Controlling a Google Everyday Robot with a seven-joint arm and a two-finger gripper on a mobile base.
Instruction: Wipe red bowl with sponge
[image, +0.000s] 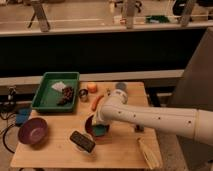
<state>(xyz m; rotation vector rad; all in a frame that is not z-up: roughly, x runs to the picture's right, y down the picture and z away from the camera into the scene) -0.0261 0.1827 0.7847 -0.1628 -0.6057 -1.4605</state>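
We judge wiping is in hand: our gripper (98, 125) presses the sponge (100, 131), held between its fingers, inside the red bowl (89, 125); next we rub around

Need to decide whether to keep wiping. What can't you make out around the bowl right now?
- Gripper: in the camera view, down at the red bowl, hidden by the arm's wrist.
- Red bowl: partly covered by the arm; its left, front and right rim show.
- Sponge: a teal patch in the bowl; whether it is held or touching is unclear.
- Contents of the green tray: too blurred to identify.
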